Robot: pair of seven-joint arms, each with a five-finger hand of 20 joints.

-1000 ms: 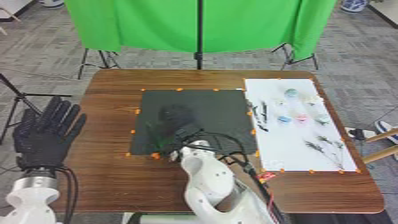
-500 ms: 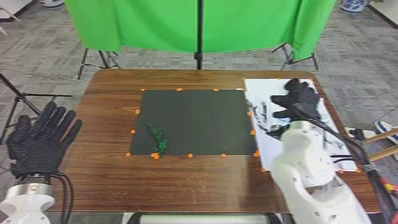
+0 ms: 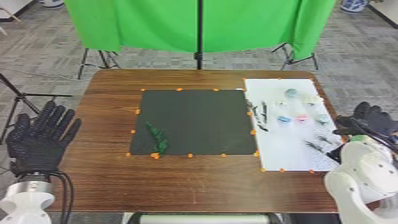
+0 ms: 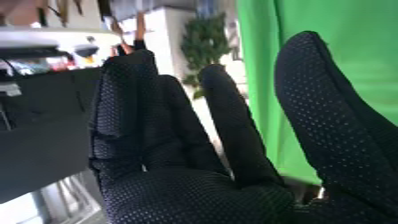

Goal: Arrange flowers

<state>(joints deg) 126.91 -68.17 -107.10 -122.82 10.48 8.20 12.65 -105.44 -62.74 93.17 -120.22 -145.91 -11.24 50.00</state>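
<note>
Left hand (image 3: 37, 146): situated well to the left of the black mat (image 3: 200, 117), at the left edge of the brown wooden table (image 3: 213, 185). Its fingers are straight and spread, with gaps between them, and point away from the robot.

Green sprig (image 3: 157, 138): lying on the black mat, in its near left part, lengthwise from near edge towards far edge, at a slight slant. Orange marks (image 3: 155, 156) are set along the mat's borders. A green cloth (image 3: 142, 25) hangs beyond the mat's far edge, past the table.

White sheet (image 3: 277, 147): laid just to the right of the black mat. Dark stems (image 3: 264, 114) lie on it, on the side nearest the mat. Farther from the mat, a blue-green flower head (image 3: 291, 93) rests towards the far end, with pale flowers (image 3: 311, 101) closer in. Next come a blue flower head (image 3: 284, 119) and, to its right, a pink flower head (image 3: 301, 118). Thin dark sprigs (image 3: 315, 145) lie on the sheet's near right part, level with the near part of the mat.

Right hand (image 3: 370, 121): located well to the right of the black mat, past the white sheet, by the table's right edge. In the right wrist view, its fingers are extended, close together low down and parted towards the tips; the thumb stands well apart from them.
</note>
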